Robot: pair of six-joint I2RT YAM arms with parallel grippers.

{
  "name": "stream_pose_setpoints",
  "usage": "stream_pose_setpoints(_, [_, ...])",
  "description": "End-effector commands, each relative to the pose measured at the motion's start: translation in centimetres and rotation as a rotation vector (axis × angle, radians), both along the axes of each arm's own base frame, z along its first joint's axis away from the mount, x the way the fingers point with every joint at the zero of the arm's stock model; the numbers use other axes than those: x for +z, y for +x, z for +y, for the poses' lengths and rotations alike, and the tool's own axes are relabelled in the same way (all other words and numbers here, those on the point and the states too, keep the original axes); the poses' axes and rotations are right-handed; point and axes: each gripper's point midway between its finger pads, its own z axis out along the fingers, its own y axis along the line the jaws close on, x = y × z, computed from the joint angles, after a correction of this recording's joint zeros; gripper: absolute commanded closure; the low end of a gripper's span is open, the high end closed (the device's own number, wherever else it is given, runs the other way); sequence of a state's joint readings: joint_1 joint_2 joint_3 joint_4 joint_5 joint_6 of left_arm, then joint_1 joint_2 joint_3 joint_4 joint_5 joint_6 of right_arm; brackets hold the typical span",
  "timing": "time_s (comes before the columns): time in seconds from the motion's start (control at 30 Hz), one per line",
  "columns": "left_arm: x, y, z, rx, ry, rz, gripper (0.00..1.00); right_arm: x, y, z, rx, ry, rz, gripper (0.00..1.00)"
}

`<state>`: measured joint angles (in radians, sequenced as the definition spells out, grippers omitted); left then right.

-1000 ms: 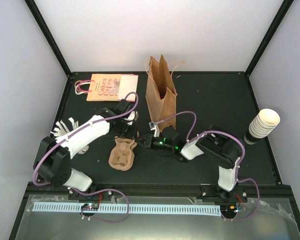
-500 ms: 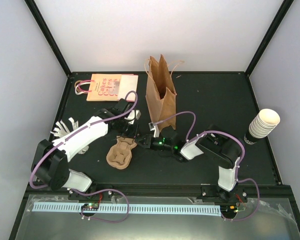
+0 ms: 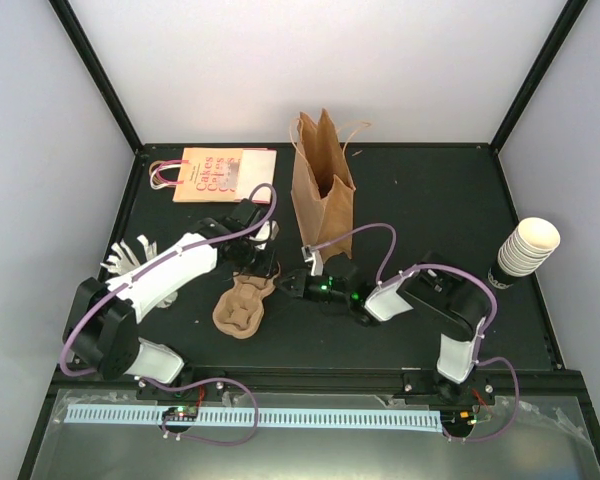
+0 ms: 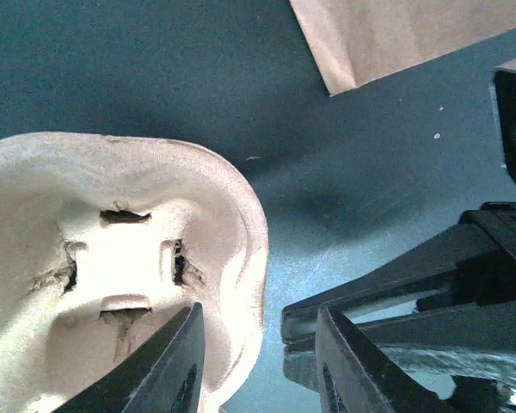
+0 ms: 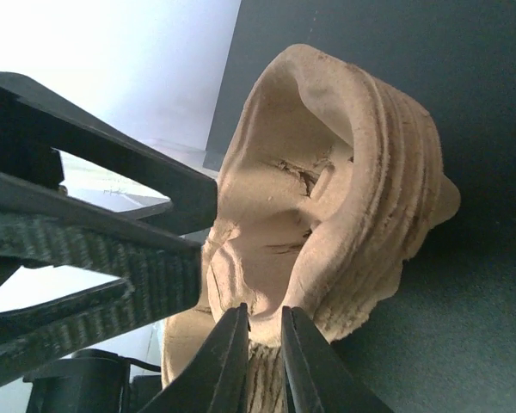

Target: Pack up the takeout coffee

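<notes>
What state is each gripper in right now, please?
Left gripper: open, straddling the rim of the brown moulded pulp cup trays.
Right gripper: nearly shut, empty, just beside the trays' edge.

White walls (image 3: 330, 60); black tabletop (image 3: 430, 200)

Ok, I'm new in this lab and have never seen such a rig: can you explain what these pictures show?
Two robot arms are bolted at the near edge of the table. One picture looks down from above; the other two come from a camera on each wrist. On it: an upright brown paper bag, a printed bag lying flat, a stack of cream cups, and stacked pulp cup trays. The right pincer is nearly shut, empty, just beside the trays' rim; the left pincer hangs open at the trays, gripping nothing.
</notes>
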<state>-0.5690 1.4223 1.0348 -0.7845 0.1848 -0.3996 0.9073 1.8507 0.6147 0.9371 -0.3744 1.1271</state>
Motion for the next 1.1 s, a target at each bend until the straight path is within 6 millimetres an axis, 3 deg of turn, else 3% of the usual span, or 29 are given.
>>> stream_pose_setpoints(0.0, [-0.9,-0.1,0.2,-0.029,0.055,-0.009,0.6,1.3,0.5,-1.0,-0.051,0.013,-0.059,0.84])
stream_pose_setpoints(0.37, [-2.6,0.6,-0.4,-0.053,0.115,0.006,0.61,0.1,0.7,-2.3,-0.099,-0.046,-0.049,0.84])
stream_pose_setpoints(0.57, [-3.0,0.9,-0.6,-0.058,0.118,0.018,0.71,-0.6,0.8,-2.6,-0.111,-0.067,-0.033,0.84])
stream_pose_setpoints(0.73, [-2.6,0.7,-0.9,-0.062,0.101,0.02,0.82,-0.9,0.8,-2.4,-0.108,-0.07,-0.026,0.84])
stream_pose_setpoints(1.07, [-0.5,0.0,-0.5,-0.054,0.076,0.0,0.82,0.3,0.9,-0.9,-0.052,-0.023,-0.04,0.81])
